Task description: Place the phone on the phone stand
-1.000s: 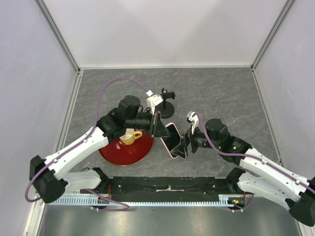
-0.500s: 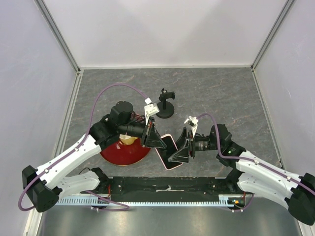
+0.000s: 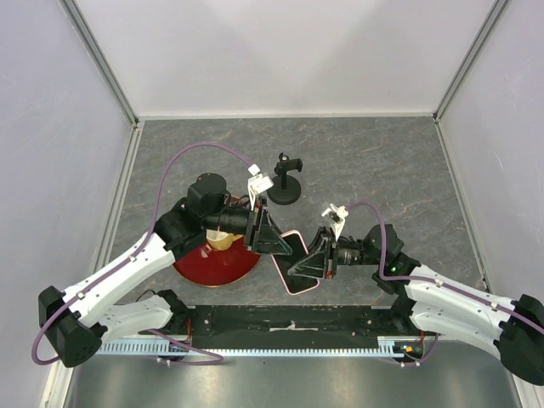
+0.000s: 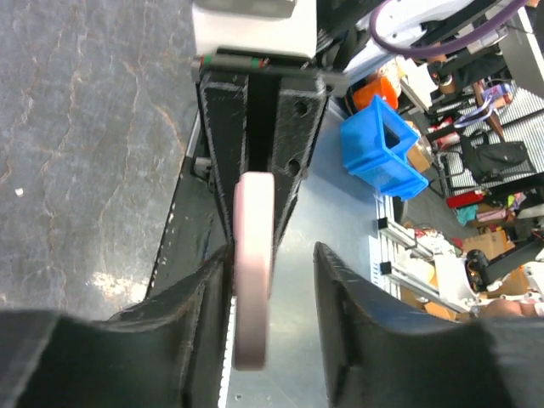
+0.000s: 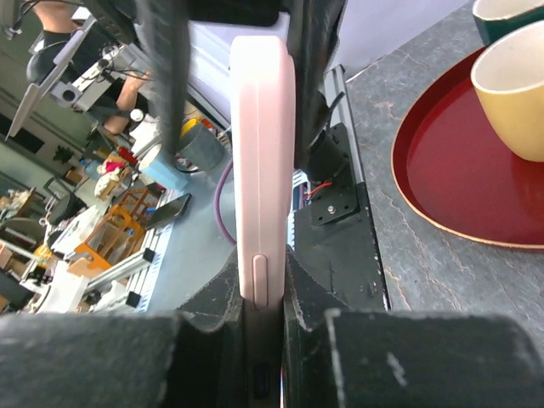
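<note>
The phone (image 3: 294, 257), pink-rimmed with a black screen, is held screen-up above the table's near middle, between both grippers. My right gripper (image 3: 309, 261) is shut on its lower end; in the right wrist view both fingers press the phone (image 5: 263, 153) flat at my right gripper (image 5: 263, 274). My left gripper (image 3: 274, 241) stands open around the other end. In the left wrist view the phone (image 4: 253, 263) lies against one finger, with a clear gap to the other at my left gripper (image 4: 272, 255). The phone stand (image 3: 286, 180), black with a disc base, is upright behind them.
A red round tray (image 3: 212, 265) lies left of the phone, with a yellow cup (image 3: 222, 242) on it, partly hidden by the left arm. A dark teal cup rim (image 5: 508, 12) shows beside the yellow cup (image 5: 515, 83). The black base rail (image 3: 289, 321) runs along the near edge.
My right gripper has closed onto the phone and my left gripper has opened off it. Both arms and the phone shifted toward the near edge, away from the stand.
</note>
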